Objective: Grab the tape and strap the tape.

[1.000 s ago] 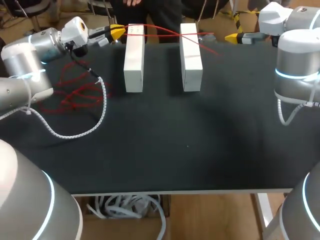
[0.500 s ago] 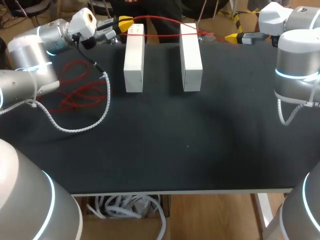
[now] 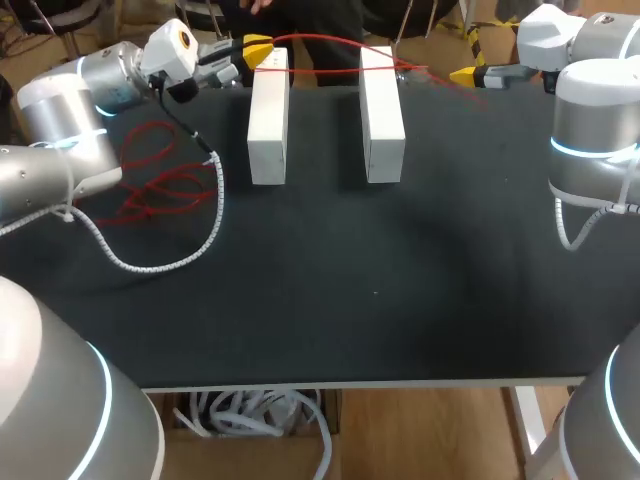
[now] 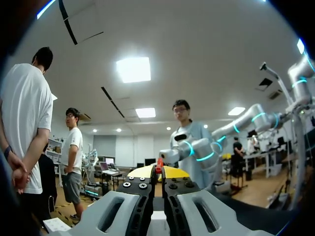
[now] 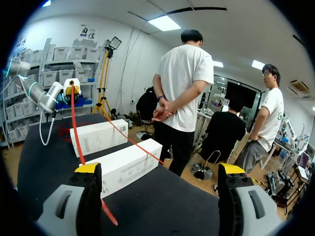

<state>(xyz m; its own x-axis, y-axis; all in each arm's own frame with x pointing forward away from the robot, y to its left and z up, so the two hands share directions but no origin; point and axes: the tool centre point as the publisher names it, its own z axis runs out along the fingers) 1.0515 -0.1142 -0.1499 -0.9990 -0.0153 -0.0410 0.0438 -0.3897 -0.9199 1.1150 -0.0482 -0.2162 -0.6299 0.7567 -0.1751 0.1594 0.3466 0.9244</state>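
A thin red tape (image 3: 330, 45) is stretched above the far ends of two white boxes (image 3: 268, 115) (image 3: 382, 110). My left gripper (image 3: 258, 50) is shut on one end of it, just beyond the left box; the tape (image 4: 159, 164) shows pinched between the yellow tips (image 4: 158, 171). The rest lies in loose red loops (image 3: 160, 185) on the table at the left. My right gripper (image 3: 468, 74) waits open at the far right edge. From there, the tape (image 5: 76, 132) runs from the left gripper (image 5: 72, 87) past one of my fingertips (image 5: 88, 168); nothing sits between the fingers (image 5: 160, 169).
The white spiral cable (image 3: 160, 262) of my left arm hangs over the black table (image 3: 380, 290) near the red loops. The two boxes (image 5: 98, 136) (image 5: 130, 164) lie side by side with a gap between them.
My left gripper has moved farther back and to the right with the tape, which now arches higher over the boxes. Its free end has swung toward the right gripper. The right arm kept still.
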